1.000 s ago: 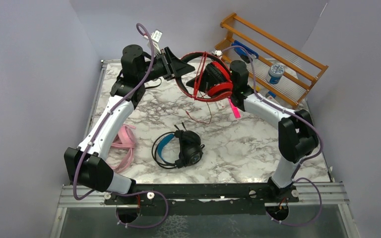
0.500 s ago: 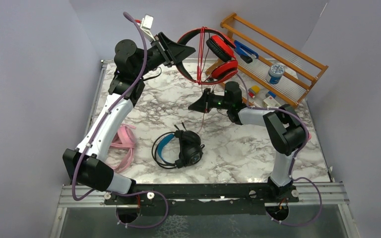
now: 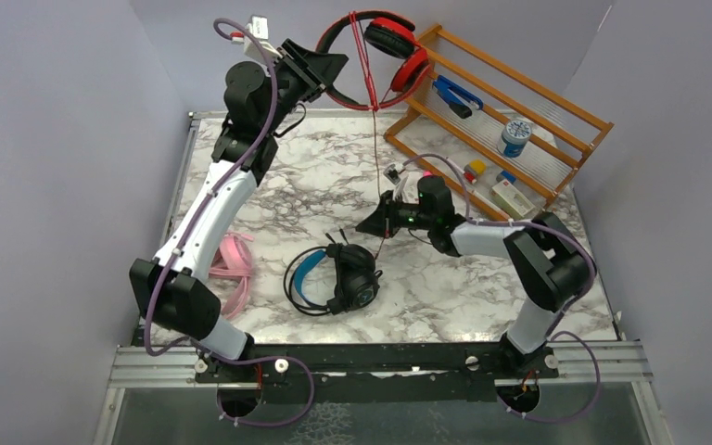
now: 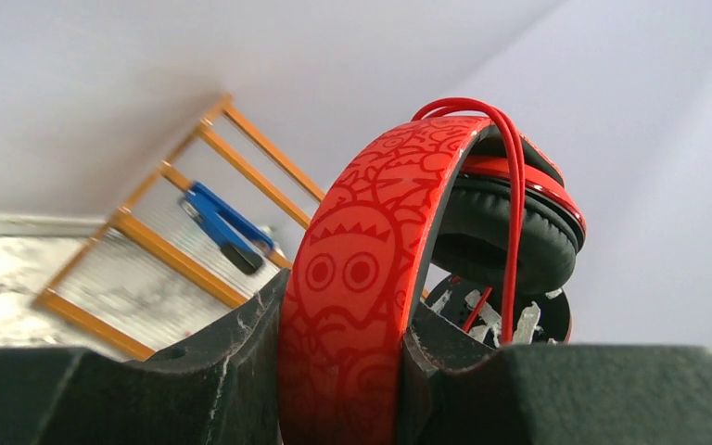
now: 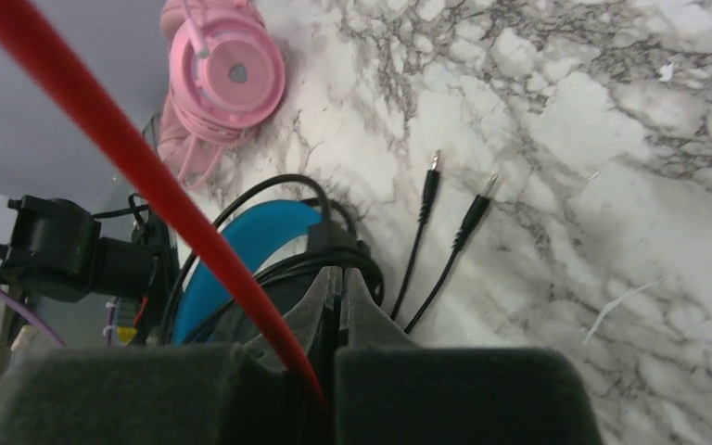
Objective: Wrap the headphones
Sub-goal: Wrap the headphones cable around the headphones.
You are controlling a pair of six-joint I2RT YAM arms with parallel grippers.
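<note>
- The white-and-grey marble table (image 3: 482, 278) carries an orange wooden rack (image 3: 519, 88) at its far right corner. Every place below is given from that rack.
- The left claw (image 3: 320, 67) is clamped across the patterned band of the red plastic over-ear headset (image 3: 371, 46). It holds the headset in the air just left of the rack's far end.
- The black over-ear headset with a blue band (image 3: 338, 278) lies on the table well in front of the rack and to its left. The pink over-ear headset (image 3: 232, 273) lies further left again, beside the left arm.
- The right claw (image 3: 377, 222) is clenched on the thin red cable (image 3: 375, 158), low over the table in front of the rack's left end.
- The step in hand looks like drawing the cable out before the next turn. Keep the line taut and the pinch firm, then carry it round the band without jerking the left hold.
- Against the earlier frames, the red headset has risen and gone further back, the right claw has dropped nearer, and the cable has straightened.
</note>
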